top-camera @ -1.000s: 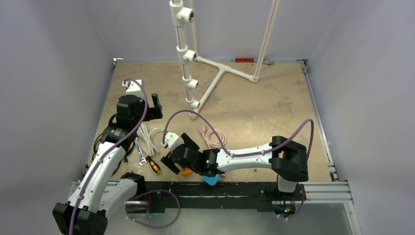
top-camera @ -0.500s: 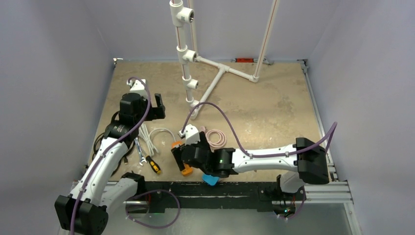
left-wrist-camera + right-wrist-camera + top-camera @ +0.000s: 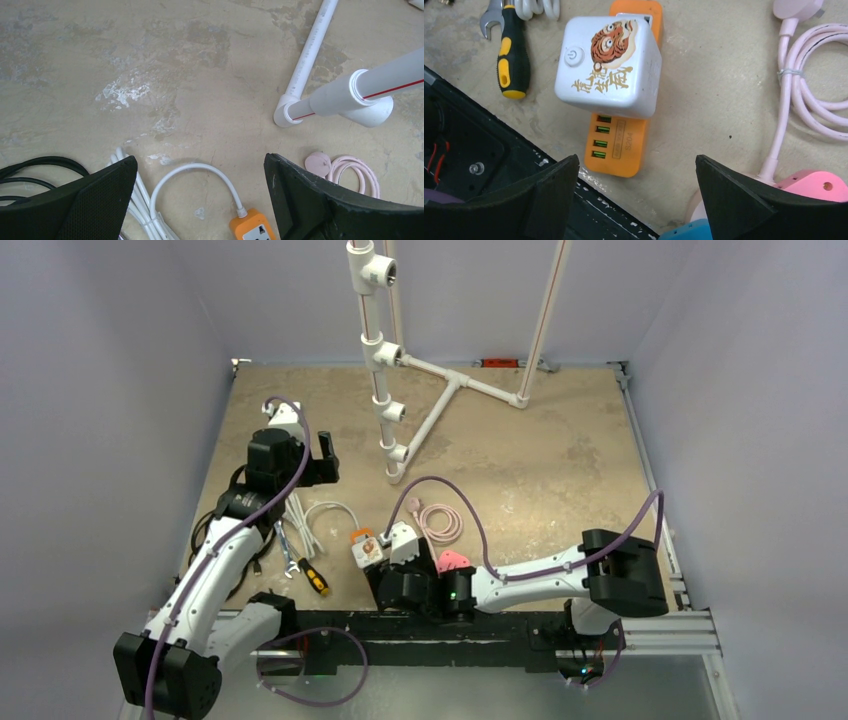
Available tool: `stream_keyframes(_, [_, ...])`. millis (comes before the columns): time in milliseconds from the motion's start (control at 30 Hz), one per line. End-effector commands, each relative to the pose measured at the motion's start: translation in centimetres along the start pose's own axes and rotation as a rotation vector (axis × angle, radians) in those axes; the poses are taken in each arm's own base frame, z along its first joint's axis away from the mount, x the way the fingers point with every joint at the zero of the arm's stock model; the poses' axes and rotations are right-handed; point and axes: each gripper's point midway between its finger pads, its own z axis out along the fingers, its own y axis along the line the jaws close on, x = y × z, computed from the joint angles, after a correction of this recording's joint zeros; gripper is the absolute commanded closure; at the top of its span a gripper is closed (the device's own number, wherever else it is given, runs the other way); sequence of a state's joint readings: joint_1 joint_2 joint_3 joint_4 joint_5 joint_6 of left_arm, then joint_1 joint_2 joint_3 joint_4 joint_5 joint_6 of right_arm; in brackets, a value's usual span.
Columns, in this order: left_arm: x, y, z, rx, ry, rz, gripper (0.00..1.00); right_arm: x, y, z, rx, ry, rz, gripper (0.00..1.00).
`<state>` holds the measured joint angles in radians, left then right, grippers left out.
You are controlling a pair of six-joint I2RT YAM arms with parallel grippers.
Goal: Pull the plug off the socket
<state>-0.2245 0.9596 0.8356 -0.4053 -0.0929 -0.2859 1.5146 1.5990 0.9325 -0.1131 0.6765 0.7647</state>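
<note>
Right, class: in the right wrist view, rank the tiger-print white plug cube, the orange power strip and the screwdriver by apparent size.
1. Tiger-print white plug cube, though it sits on top, nearer the camera.
2. Orange power strip, partly hidden under the cube.
3. Yellow-and-black screwdriver, of which only the handle shows.

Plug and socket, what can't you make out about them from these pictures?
- Right wrist view: the plug covers its own pins and the socket outlets under it, so how deep it sits is hidden.
- Left wrist view: the socket is cut off by the bottom edge; the plug is out of frame.
- Top view: both are too small, and the right arm overlaps the socket's near end.
</note>
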Motion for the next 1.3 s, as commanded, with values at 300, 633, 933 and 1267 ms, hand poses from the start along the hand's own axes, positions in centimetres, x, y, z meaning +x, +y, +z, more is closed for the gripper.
stream_keyframes(300, [0.6, 0.2, 0.7, -0.002, 0.016, -0.002, 0.03, 0.7, 2.6, 3.2, -0.109, -0.124, 0.003, 0.15])
stream_keyframes(633, [1.3, 0.7, 1.2, -0.035, 0.043, 0.006, 0.04, 2.0, 0.0, 4.3, -0.001, -0.158, 0.000, 0.25])
stream_keyframes(933, [1.8, 0.0, 1.3, 0.012, 0.063, 0.013, 0.11, 2.8, -0.4, 4.9, 0.054, -0.162, -0.082, 0.28])
stream_keyframes(1267, [3.3, -1.2, 1.0, 0.046, 0.097, 0.048, 0.15, 4.3, -0.4, 5.3, 0.031, -0.144, -0.113, 0.34])
